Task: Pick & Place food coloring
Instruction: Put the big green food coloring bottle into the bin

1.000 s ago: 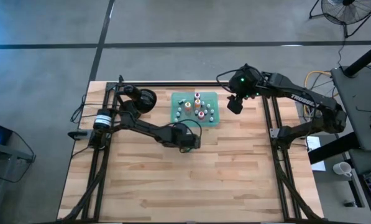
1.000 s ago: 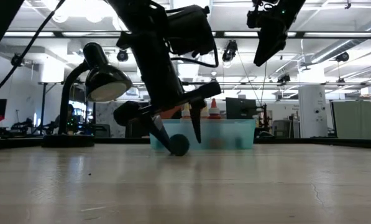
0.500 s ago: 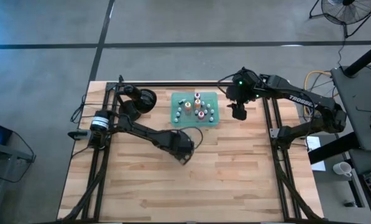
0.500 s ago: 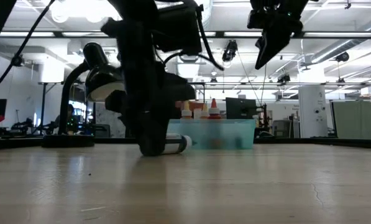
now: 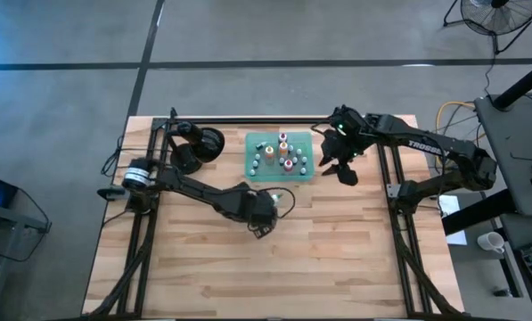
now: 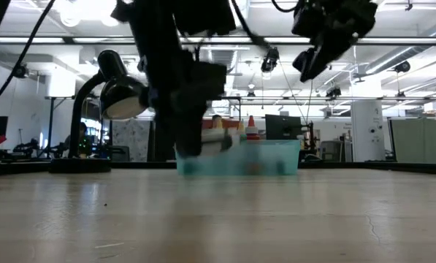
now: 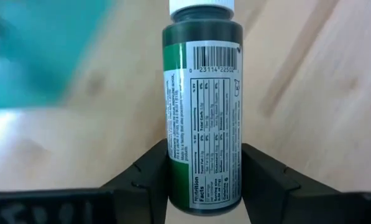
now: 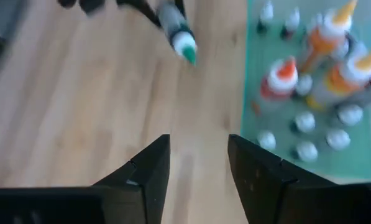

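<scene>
A green food coloring bottle (image 7: 202, 106) with a white cap is between the fingers of my left gripper (image 5: 263, 221), just above the table's middle; the low view shows the green bottle (image 6: 219, 141) in the air. More food coloring bottles (image 5: 285, 153), orange-yellow and red, stand among small white-capped ones in a translucent green tray (image 5: 257, 171) at the far middle. My right gripper (image 5: 341, 169) hovers open, high beside the tray's right edge, its fingers (image 8: 153, 168) with nothing between them. My left gripper pinches the green bottle's body near its base end (image 7: 204, 186) between its two fingers (image 7: 149, 180), one on each side. The fingers slant down from the table's left. The bottle is lifted clear of the table, close to level, its capped end pointing away from the gripper.
A black desk lamp (image 5: 203, 143) stands at the table's far left, left of the tray. Bare wooden tabletop (image 5: 274, 267) stretches toward the near edge. Black frame rails (image 5: 392, 192) run along both sides of the table.
My left gripper has shut on the green bottle that lay on the table, rolled about its own axis, and lifted it clear while shifting a little toward the near edge. My right gripper has sunk and moved toward the near edge beside the tray, turning as it went.
</scene>
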